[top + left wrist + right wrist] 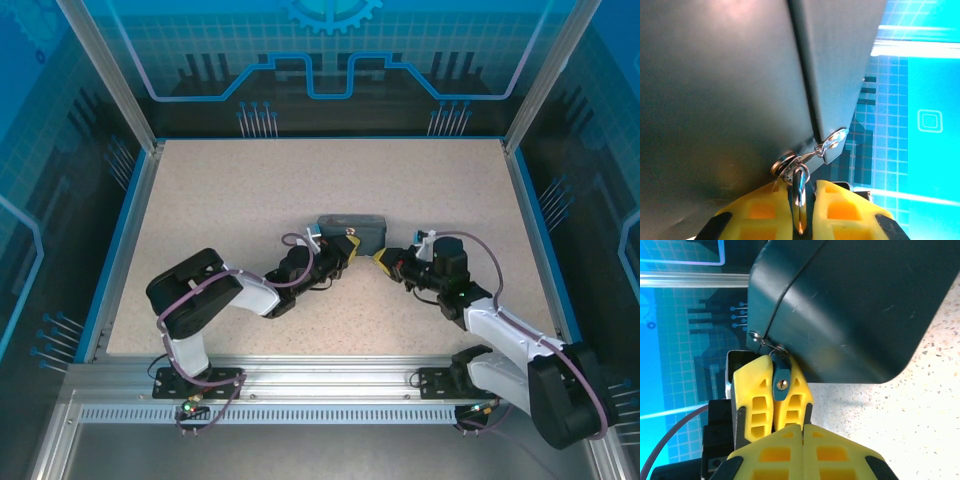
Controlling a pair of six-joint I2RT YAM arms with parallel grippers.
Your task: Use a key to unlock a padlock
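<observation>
Left gripper (800, 196) is at the near wall of the dark box (352, 226), jaws clamped flat on the padlock (782, 383) body. The padlock hangs from the hasp (833, 142) on the box's lid seam, shackle through the loop; it looks not yet open.

I read that grip as a fixture. It stops the lock swinging on the hasp and turns the face with the pale round spot toward the other arm.

Right gripper (802, 432) sits just beside the lock on the same near side of the box, nose pointed at that face, jaws together. The key is too small or hidden to place. If it's pinched in the right jaws, it's buried in the seam between them; I can't tell.

The box rests on the table (250, 190) with nothing bracing it. My guess is that an off-axis push at the keyhole would twist the lock in the grip or shove the box.
</observation>
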